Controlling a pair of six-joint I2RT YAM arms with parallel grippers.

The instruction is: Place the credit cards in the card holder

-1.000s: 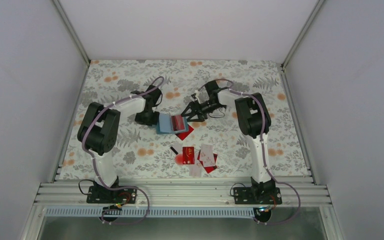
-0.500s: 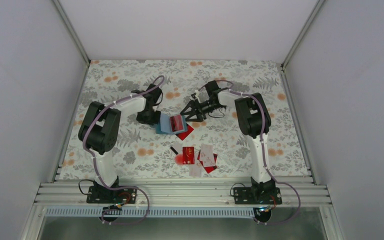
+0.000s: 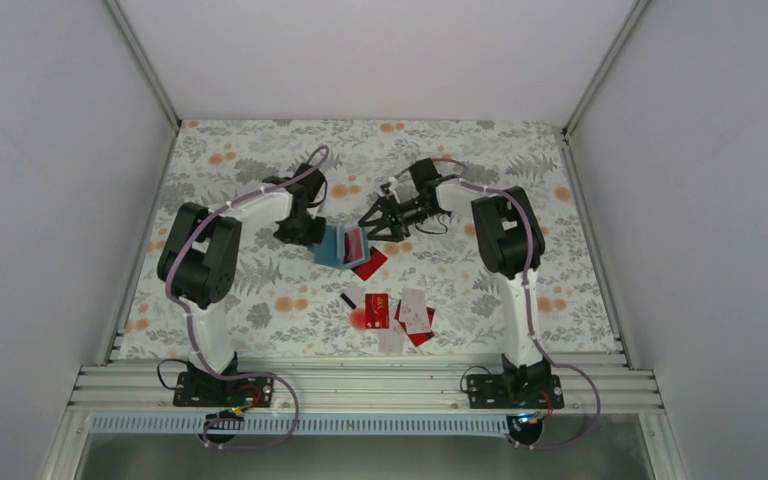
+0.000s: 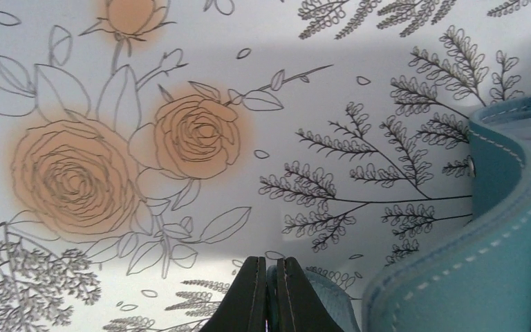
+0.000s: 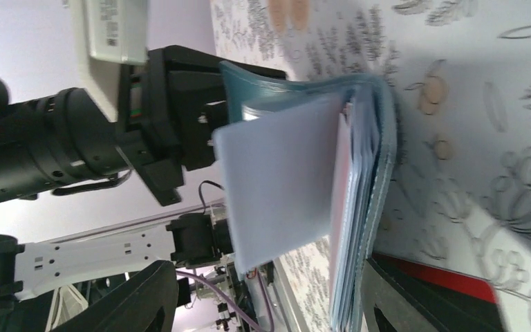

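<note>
We count two arms, a left arm (image 3: 200, 262) and a right arm (image 3: 505, 238), and two hands, a left hand (image 3: 316, 238) and a right hand (image 3: 371, 226). There is one table (image 3: 480, 290) and one card holder (image 3: 334, 246).

We make out four red cards: one red card (image 3: 357, 243) in the holder, a second red card (image 3: 371, 266), a third red card (image 3: 377, 309) and a fourth red card (image 3: 423, 337). There are two pale cards (image 3: 415, 309), the other pale card (image 3: 390, 341) nearer the arms. One pale sheet (image 5: 283, 180) inside the holder may be another card; we cannot tell. There is also one black piece (image 3: 348, 299) and one red blob (image 3: 361, 319).
</note>
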